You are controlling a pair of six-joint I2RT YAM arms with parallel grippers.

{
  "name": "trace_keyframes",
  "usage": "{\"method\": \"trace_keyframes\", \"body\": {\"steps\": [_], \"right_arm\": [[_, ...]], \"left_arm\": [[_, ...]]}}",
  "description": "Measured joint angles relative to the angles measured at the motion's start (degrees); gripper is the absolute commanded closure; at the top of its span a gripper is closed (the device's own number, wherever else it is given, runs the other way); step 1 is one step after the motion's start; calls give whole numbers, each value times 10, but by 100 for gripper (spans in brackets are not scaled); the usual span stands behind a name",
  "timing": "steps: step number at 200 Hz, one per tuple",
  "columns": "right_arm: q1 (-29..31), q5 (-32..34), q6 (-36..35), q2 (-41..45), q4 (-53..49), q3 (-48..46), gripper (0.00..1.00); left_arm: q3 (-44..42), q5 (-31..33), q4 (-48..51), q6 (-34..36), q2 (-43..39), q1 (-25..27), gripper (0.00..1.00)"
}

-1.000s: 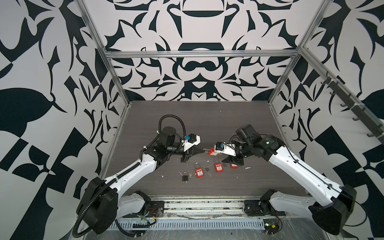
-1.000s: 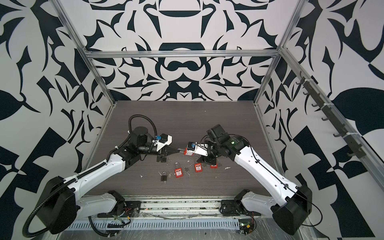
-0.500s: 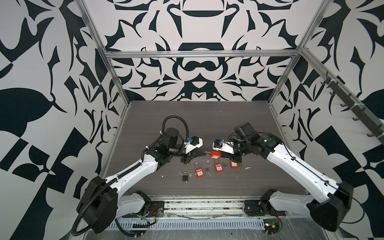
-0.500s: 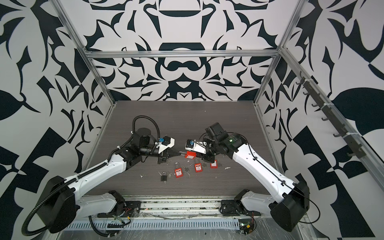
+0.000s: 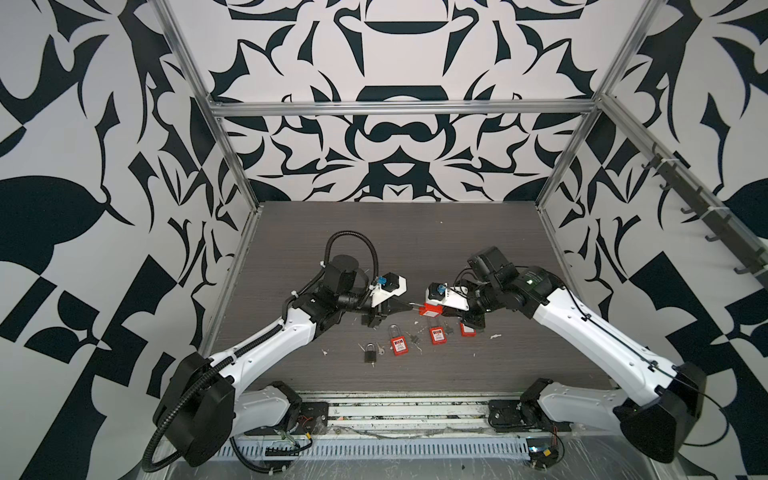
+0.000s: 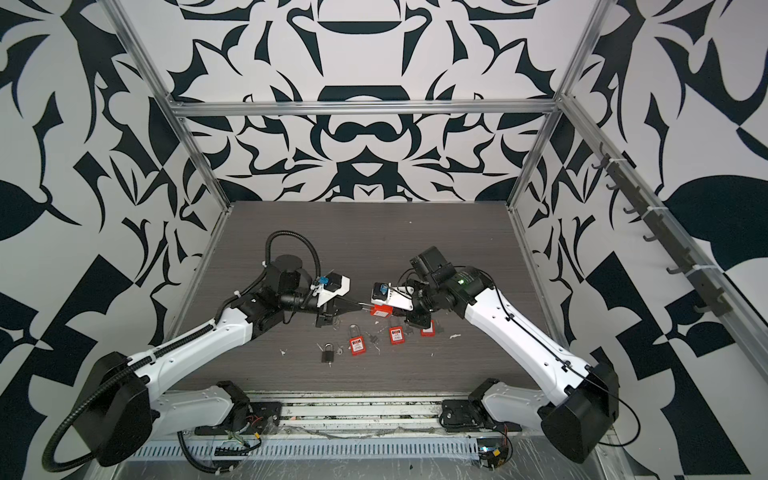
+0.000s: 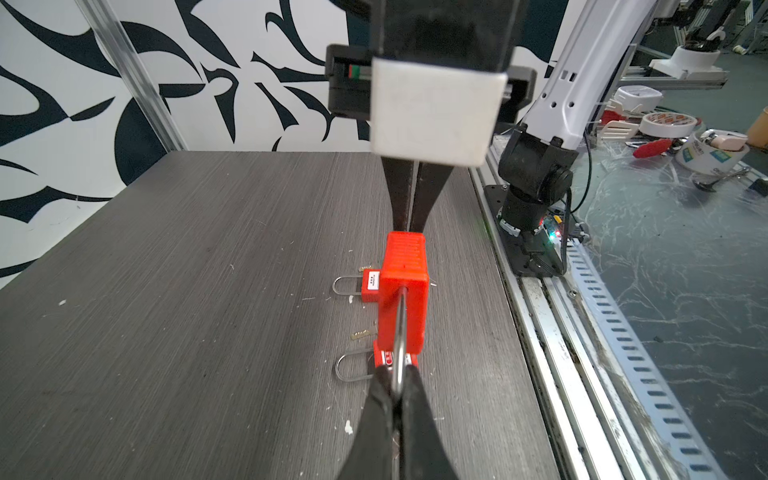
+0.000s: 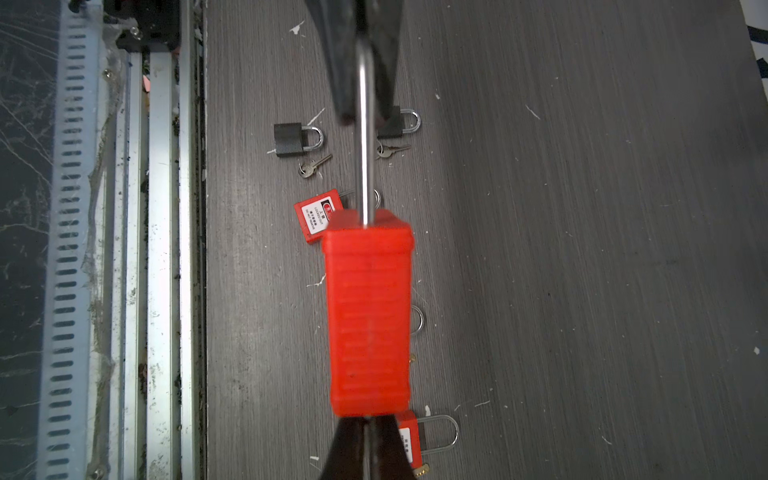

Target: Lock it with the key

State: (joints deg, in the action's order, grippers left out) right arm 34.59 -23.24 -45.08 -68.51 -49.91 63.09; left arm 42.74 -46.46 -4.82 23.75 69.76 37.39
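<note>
So the red padlock (image 5: pixel 430 311) (image 6: pixel 381 309) is up off the table (image 5: pixel 374 232), hanging sideways between the two arms, roughly mid-table and a bit toward the front rail in both top views. The left claw (image 5: pixel 409 306) (image 6: pixel 359 306) is clamped tight on the padlock's metal shackle (image 8: pixel 365 166). You can see it best from the left wrist, where the two black fingers (image 7: pixel 376 399) squeeze the silver loop (image 7: pixel 399 345) between them with the red body (image 7: pixel 403 291) sticking straight out past it. The right claw (image 7: pixel 409 220) (image 8: pixel 365 428) comes in from the opposite end, and its tips are pressed together right against the bottom face of the red body. It's fully closed, but the body blocks the spot where the tips meet, so I can't tell what it's pinching, if anything. In both top views the white camera mount covers that claw's tips too. Down on the table underneath there's a bunch of other stuff. Three other red padlocks (image 5: pixel 398 345) lie flat near the front. A black padlock (image 5: pixel 369 354) (image 8: pixel 289 139) sits left of them in the top views, with a small key (image 8: pixel 313 165) just beside it. A second black padlock (image 8: pixel 392 120) is half hidden behind the left claw's fingers in the right wrist view, with another key (image 8: pixel 390 150) next to it. There are also little white flecks scattered on the dark wood-grain surface.
</note>
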Motion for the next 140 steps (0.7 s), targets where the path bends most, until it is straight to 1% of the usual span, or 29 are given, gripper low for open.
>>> {"method": "trace_keyframes", "body": {"steps": [34, 73, 91, 112, 140], "right_arm": [[-5, -9, -7, 1, 12, -19, 100], [-36, -60, -3, 3, 17, -32, 100], [-51, -56, -1, 3, -7, -37, 100], [-57, -33, -1, 7, -22, -51, 100], [-57, 2, 12, 29, -12, -75, 100]], "left_arm": [[16, 8, 48, 23, 0, -2, 100], [24, 4, 70, 39, 0, -12, 100], [37, 4, 87, 50, 1, -23, 100], [54, 5, 113, 68, 7, -33, 100], [117, 9, 189, 110, 48, -42, 100]]}}
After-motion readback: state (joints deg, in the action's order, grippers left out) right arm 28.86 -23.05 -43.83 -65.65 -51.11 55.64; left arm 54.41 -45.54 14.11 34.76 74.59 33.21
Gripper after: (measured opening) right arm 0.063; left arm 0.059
